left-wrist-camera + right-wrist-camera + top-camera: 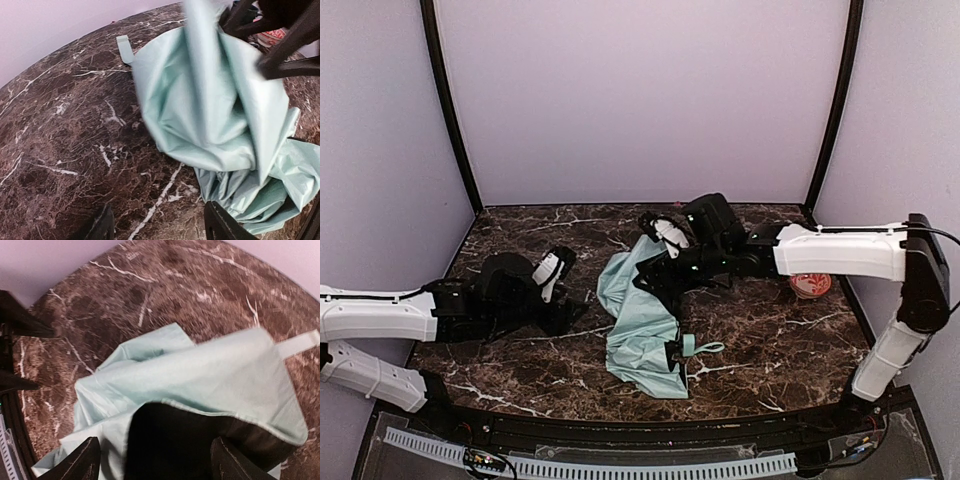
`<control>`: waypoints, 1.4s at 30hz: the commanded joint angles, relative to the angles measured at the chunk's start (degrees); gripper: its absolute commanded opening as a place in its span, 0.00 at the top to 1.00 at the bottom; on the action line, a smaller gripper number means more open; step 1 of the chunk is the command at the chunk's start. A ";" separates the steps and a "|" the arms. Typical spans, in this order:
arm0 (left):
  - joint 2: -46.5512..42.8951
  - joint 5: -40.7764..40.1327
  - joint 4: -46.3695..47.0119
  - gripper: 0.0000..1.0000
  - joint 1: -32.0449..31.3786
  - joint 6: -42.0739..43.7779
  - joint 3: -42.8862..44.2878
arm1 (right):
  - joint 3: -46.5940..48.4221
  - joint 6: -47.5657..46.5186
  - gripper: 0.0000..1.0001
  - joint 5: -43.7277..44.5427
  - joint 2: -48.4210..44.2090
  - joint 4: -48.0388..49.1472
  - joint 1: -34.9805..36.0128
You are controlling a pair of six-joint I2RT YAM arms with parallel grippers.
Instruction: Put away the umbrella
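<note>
Umbrella (638,335), one: collapsed, mint canopy loose and crumpled, lay mid-table, long axis running from far-left to near-right. Black underside showed where a fold was turned up in the right wrist view. Handle (688,346), one, short, mint, at the near end, with one thin cord loop (712,348) trailing to the right. Mint tab (125,49), one, stuck out from the canopy edge.

Table (790,340), one, dark brown marble with white veins.

Left gripper (162,227), one: its fingers (222,225) stood apart over bare marble, nothing between them, just left of the canopy and short of touching it.

Right gripper (155,465), one: it sat over the canopy's far end. Its fingers (82,462) were spread wide with fabric and black underside between them; no pinch on the cloth could be seen.

Bowl (810,285), one, orange and white, at the right edge, partly hidden behind the right arm, well apart from the umbrella.

Black corner posts, two; pale lilac walls on three sides.
</note>
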 commanded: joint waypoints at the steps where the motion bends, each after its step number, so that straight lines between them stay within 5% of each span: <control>1: 0.21 1.58 1.11 0.37 -3.29 4.79 3.25 | 1.99 7.00 0.24 -0.63 7.40 2.20 -2.48; 11: 8.54 12.35 10.29 0.34 -5.76 16.08 7.41 | 5.73 9.86 0.28 -6.92 22.19 -0.82 -5.38; 19: 18.24 20.56 4.31 0.30 -5.85 26.05 14.71 | 8.40 10.04 0.31 -8.49 26.94 -4.19 -5.86; 42: 15.93 27.53 2.20 0.26 -4.23 25.44 12.00 | 18.45 5.94 0.30 -9.80 18.50 -13.44 -8.20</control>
